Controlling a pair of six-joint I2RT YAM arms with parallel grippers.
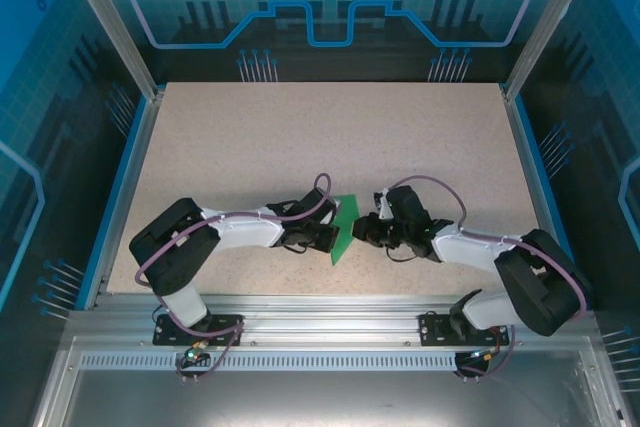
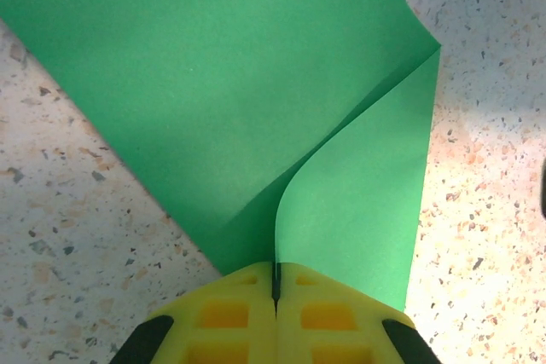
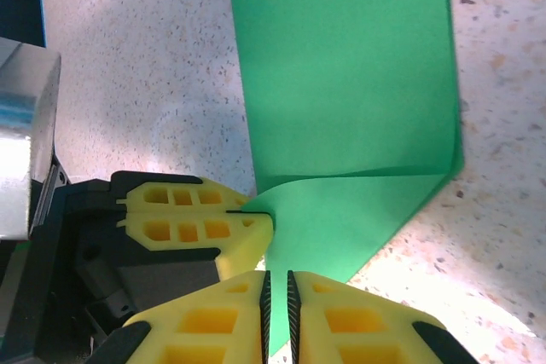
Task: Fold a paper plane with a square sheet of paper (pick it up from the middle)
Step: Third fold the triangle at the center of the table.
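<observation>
The thin bright-green square sheet of paper point(image 1: 343, 230) lay on the speckled beige table top point(image 1: 350, 137), near its front edge and between the two arms. It was partly folded, with one flap curving up from a crease. The left gripper point(image 2: 275, 277) held its yellow jaws pressed together on that flap's edge, presumably to keep the layer aligned for creasing. The right gripper point(image 3: 279, 283) sat at the sheet's near corner with its jaws almost together, leaving a thin slit. It was not pinching the paper. It probably served to press the fold.
</observation>
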